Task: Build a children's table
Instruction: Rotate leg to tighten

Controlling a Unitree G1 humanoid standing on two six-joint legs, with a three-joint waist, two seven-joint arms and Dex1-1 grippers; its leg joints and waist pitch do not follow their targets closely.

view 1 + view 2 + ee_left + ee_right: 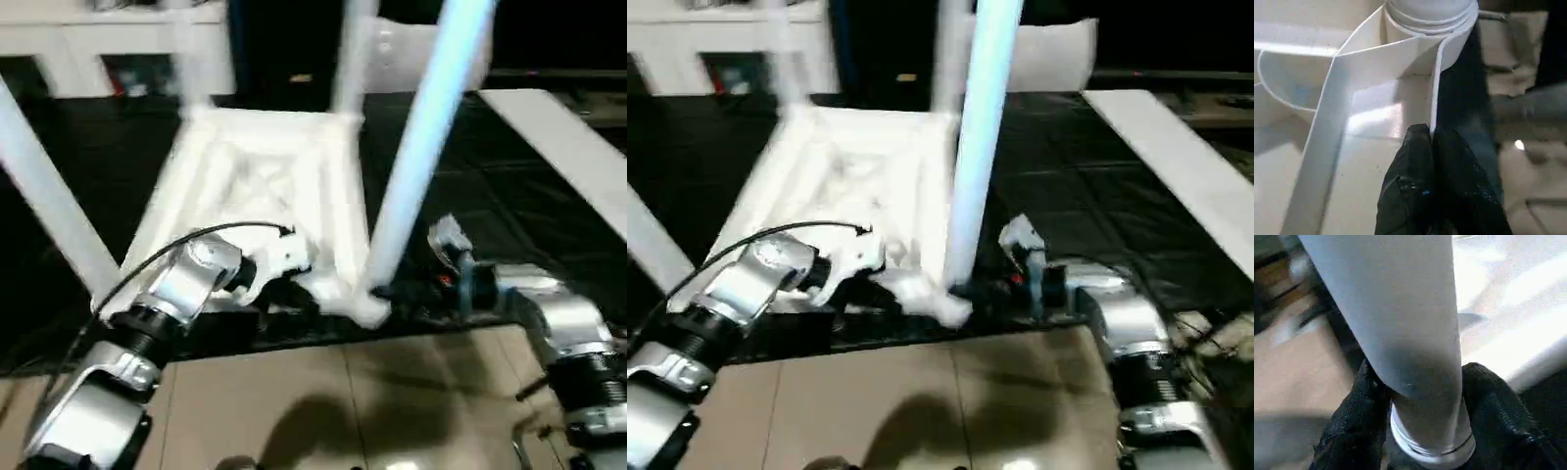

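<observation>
Silver forearms sit closest to the head camera, left arm (171, 294) reaching in from the lower left and right arm (554, 323) from the lower right, both over a tan tiled floor (392, 392) that meets a black mat (490, 196). Biggest thing by far is the children's table (265, 186), all white, lying upside down on that mat with its ribbed underside facing up and legs poking upward out of the corner sockets. One leg (426, 137) stands at the near corner on the robot's right, tilted a bit, and it's the one getting handled. Right gripper (1418, 416) has its two black fingers (1359, 416) on either side of that leg, down near its ringed base, pressed against it, so it's gripping the leg. Left gripper (1432, 147) is pinched shut, fingertips (1413, 147) together on the thin upright rim of the tabletop, right by the rounded corner socket (1425, 29) where a leg is seated. Further back there's a white pillow (421, 49) and, off to the right on the mat, a long white board (568, 157).
</observation>
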